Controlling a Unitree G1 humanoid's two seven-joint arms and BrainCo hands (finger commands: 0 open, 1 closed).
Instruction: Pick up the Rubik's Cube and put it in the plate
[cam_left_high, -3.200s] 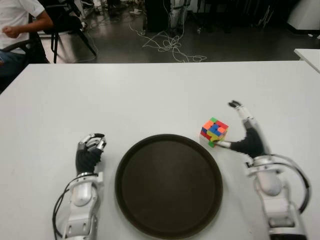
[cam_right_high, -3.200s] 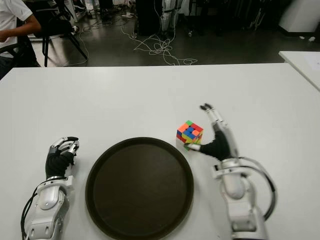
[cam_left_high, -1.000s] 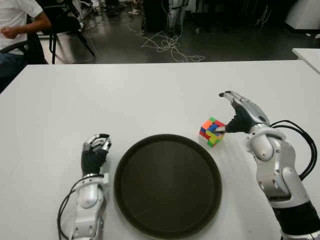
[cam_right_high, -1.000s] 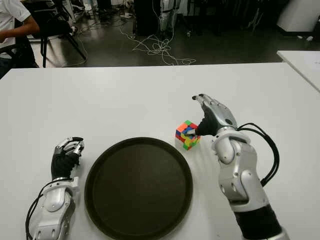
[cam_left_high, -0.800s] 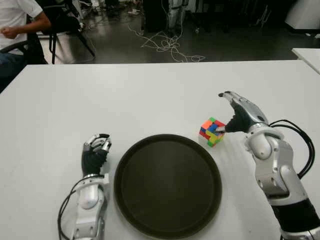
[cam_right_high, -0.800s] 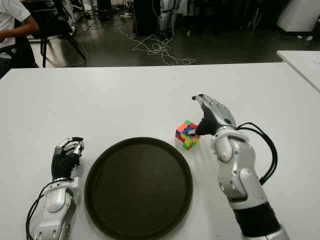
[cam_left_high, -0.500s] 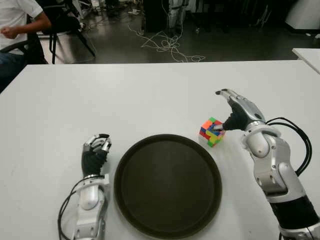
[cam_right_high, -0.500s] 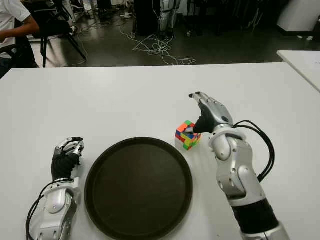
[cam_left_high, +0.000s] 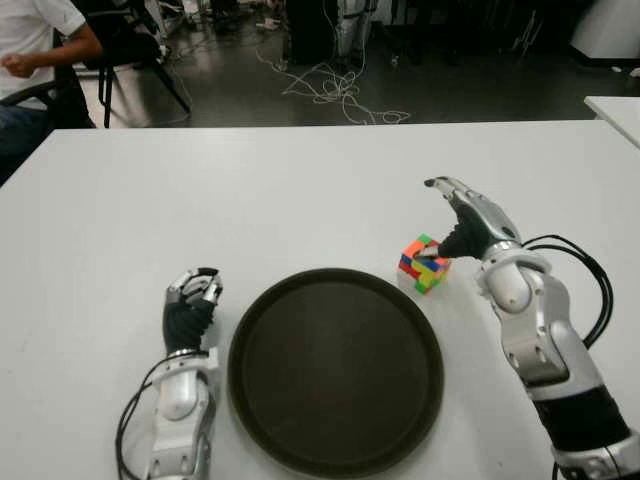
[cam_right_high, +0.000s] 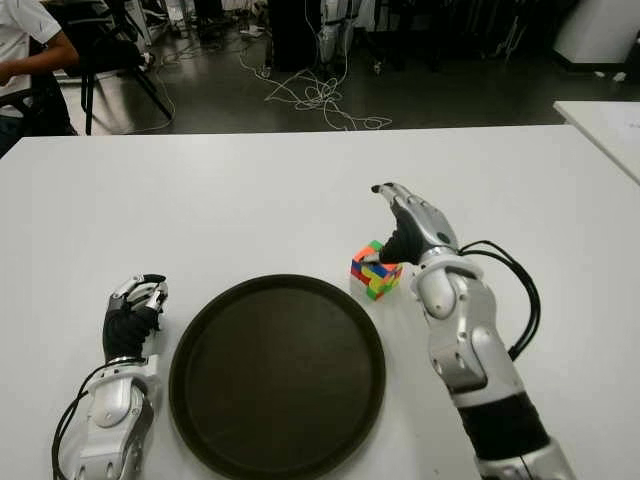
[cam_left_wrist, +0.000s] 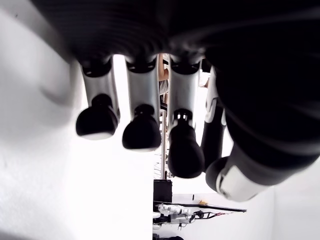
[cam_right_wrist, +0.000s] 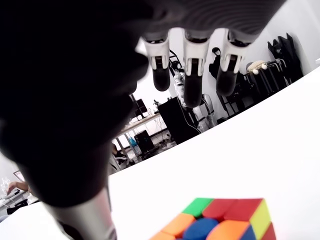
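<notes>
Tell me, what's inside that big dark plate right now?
Nothing shows in the plate; all of its dark inside is in view and bare. The Rubik's Cube sits on the white table just past its far right rim, with the right hand poised over it.

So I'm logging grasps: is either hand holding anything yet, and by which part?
Nothing is held. The right hand hovers open over the Rubik's Cube; the left hand is curled, empty.
</notes>
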